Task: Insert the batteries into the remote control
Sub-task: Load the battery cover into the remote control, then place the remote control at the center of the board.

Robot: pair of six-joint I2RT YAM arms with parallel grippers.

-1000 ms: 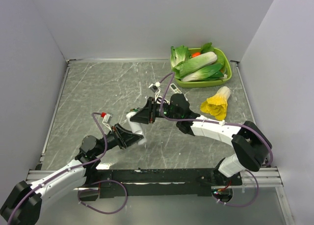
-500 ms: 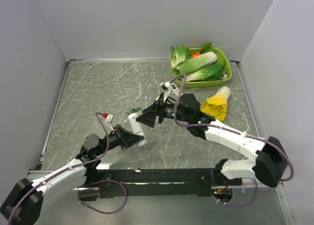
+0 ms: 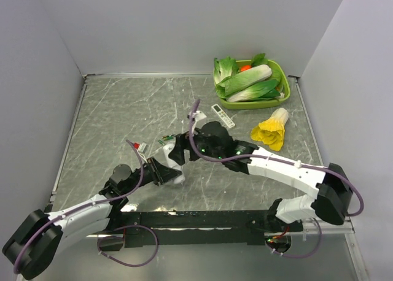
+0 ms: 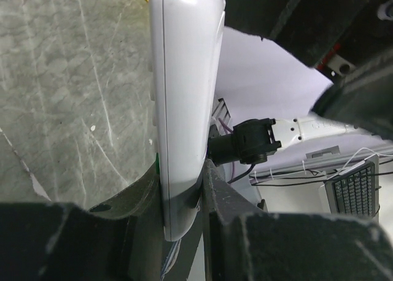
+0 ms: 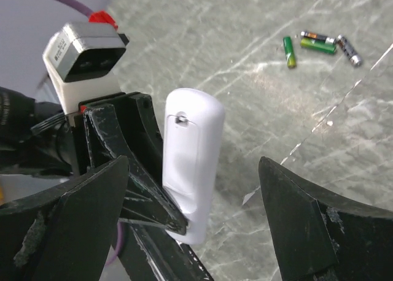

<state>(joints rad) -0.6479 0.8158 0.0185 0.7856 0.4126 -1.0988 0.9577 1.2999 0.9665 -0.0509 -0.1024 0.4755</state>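
My left gripper (image 4: 184, 192) is shut on the lower end of the remote control (image 4: 184, 91), a slim white body held on edge above the table. The right wrist view shows the remote control (image 5: 191, 164) from its back, with a closed cover plate. My right gripper (image 5: 193, 167) is open wide, its fingers (image 5: 92, 213) standing well apart on either side of the remote without touching it. Seen from above, the right gripper (image 3: 178, 152) hovers over the remote control (image 3: 178, 177). Small cells (image 5: 318, 45) lie on the table; two are green, and I cannot tell whether the rest are the batteries.
A longer white remote (image 3: 222, 115) with button rows lies behind the right arm. A green tray (image 3: 284, 96) of vegetables stands at the back right, with a yellow cabbage (image 3: 270, 130) in front of it. Tiny cells (image 3: 166, 138) lie beside the grippers.
My right gripper has opened wide and turned at the wrist over the remote. The right arm swung aside, uncovering the long white remote behind it. The left gripper kept its hold.
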